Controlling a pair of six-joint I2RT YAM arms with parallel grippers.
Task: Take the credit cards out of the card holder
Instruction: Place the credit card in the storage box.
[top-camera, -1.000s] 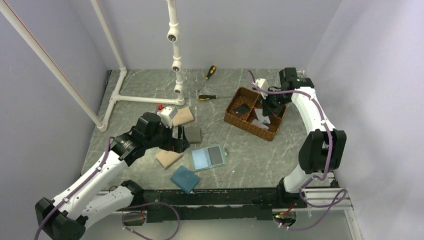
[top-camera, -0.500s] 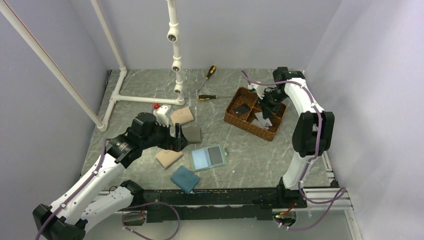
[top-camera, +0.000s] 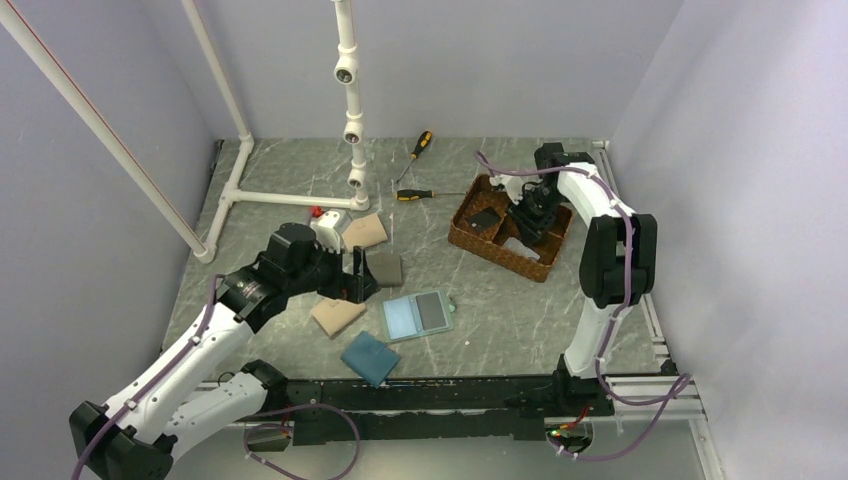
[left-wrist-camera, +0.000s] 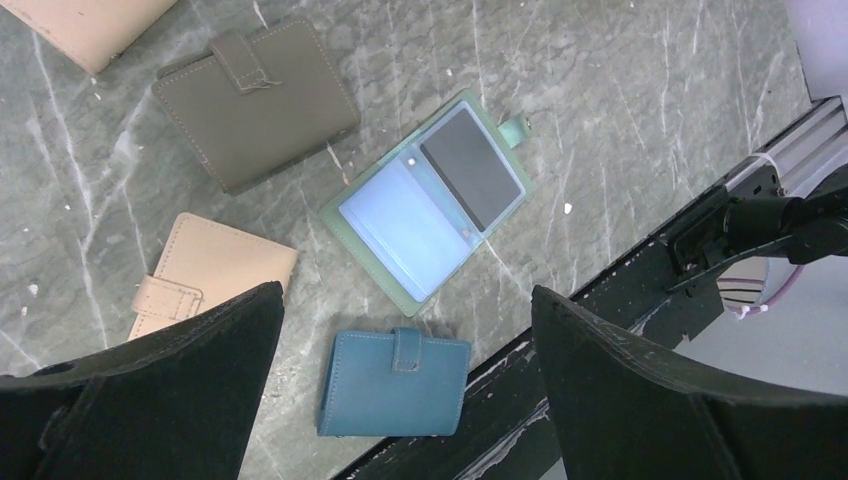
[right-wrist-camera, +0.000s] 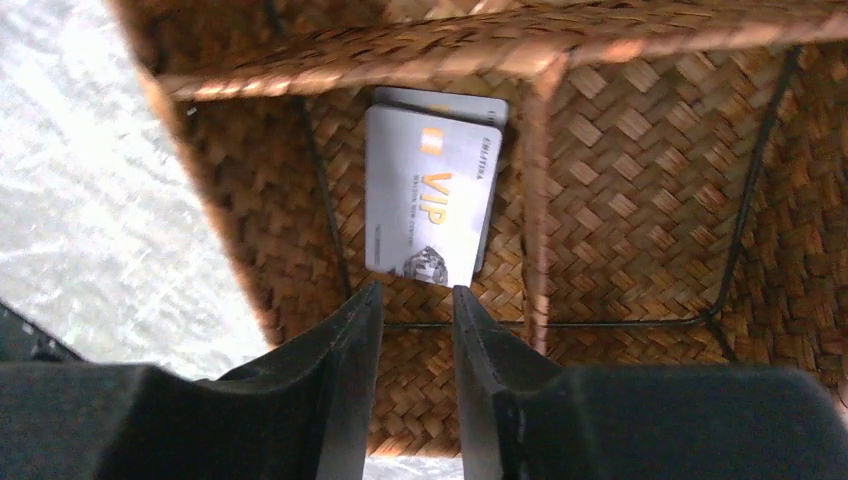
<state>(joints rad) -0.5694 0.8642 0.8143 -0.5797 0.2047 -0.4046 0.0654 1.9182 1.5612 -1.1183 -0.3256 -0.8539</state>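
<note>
The sage-green card holder lies open on the table near the front edge. One dark credit card sits in its right pocket, and the pale left pocket looks bare. My left gripper hovers wide open above and left of it, holding nothing. My right gripper reaches down into the woven basket, jaws slightly apart with nothing between them. A pale VIP credit card lies flat just beyond the fingertips, on top of another card. A black card lies in the neighbouring compartment.
Around the card holder lie a blue wallet, a tan wallet, a grey-brown wallet and another tan one. Two screwdrivers and a white pipe frame stand at the back. A black rail lines the near edge.
The right gripper has dropped lower into the basket and its jaws have parted; the pale card it carried now lies on the basket floor. The left arm has hardly moved.
</note>
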